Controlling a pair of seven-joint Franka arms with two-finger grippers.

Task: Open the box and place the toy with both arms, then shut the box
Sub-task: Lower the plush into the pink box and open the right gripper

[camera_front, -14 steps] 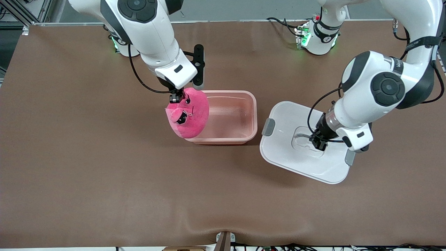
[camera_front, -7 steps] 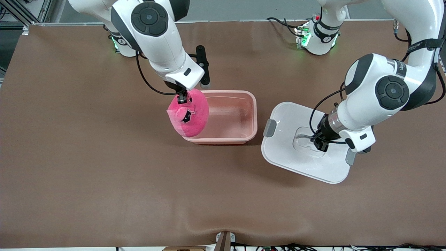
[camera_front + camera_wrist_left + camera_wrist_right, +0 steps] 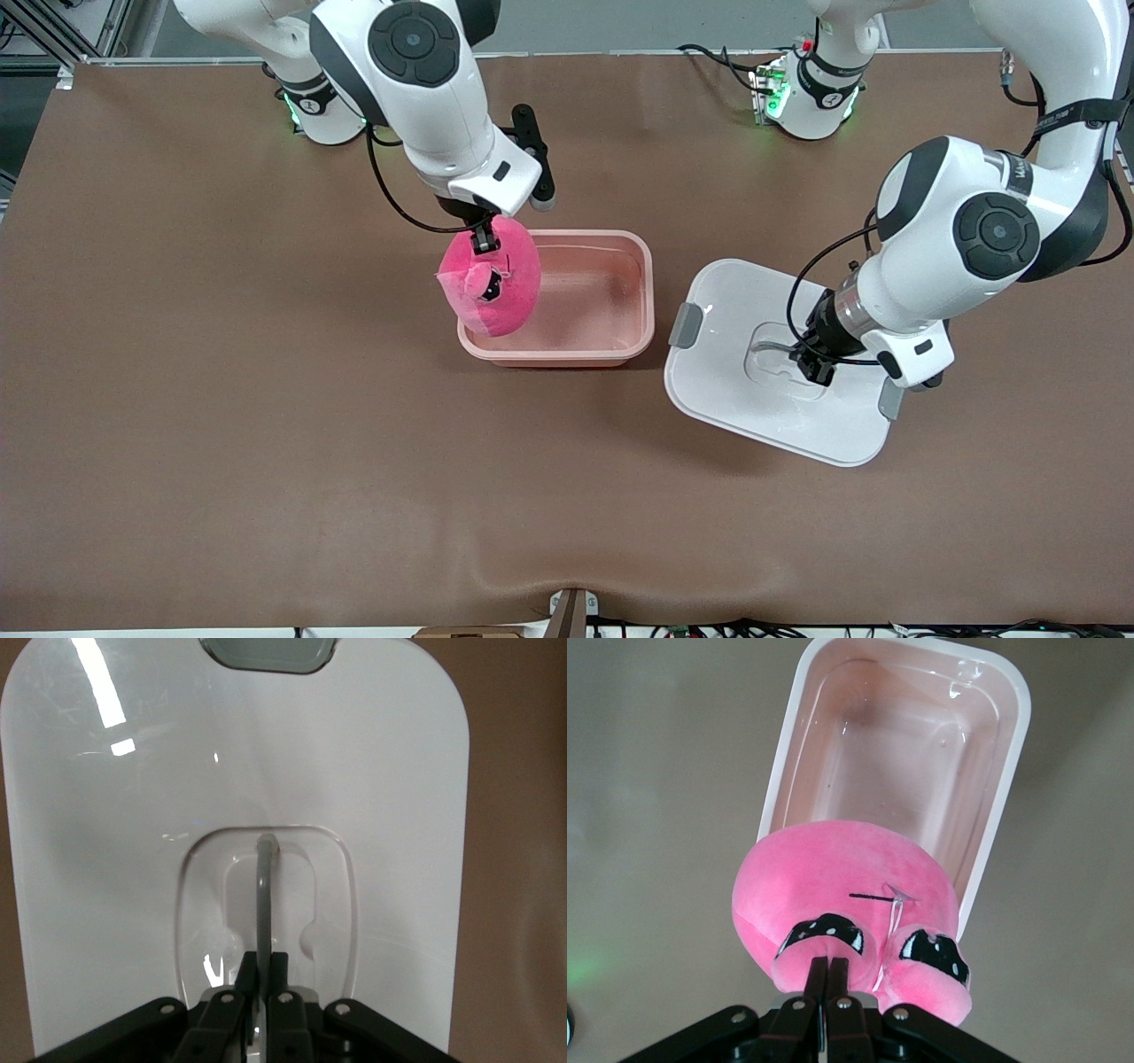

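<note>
The open pale pink box (image 3: 595,301) stands mid-table, its inside bare (image 3: 895,753). My right gripper (image 3: 484,239) is shut on an ear of the bright pink toy (image 3: 494,285), which hangs over the box's end toward the right arm. In the right wrist view the fingertips pinch the plush (image 3: 842,877) at my right gripper (image 3: 827,967). The white lid (image 3: 735,399) is held up beside the box toward the left arm's end. My left gripper (image 3: 811,368) is shut on the lid's grey centre handle (image 3: 264,890), with the jaws clamped at my left gripper (image 3: 263,962) over the lid (image 3: 133,815).
Grey clips (image 3: 684,324) sit at the lid's ends, one seen close up as the clip (image 3: 266,651). Brown table surface (image 3: 266,443) spreads wide nearer the front camera. The arm bases (image 3: 802,97) stand along the table's back edge.
The right arm has carried the toy a little lower and farther over the box's end. The left arm and lid have barely shifted.
</note>
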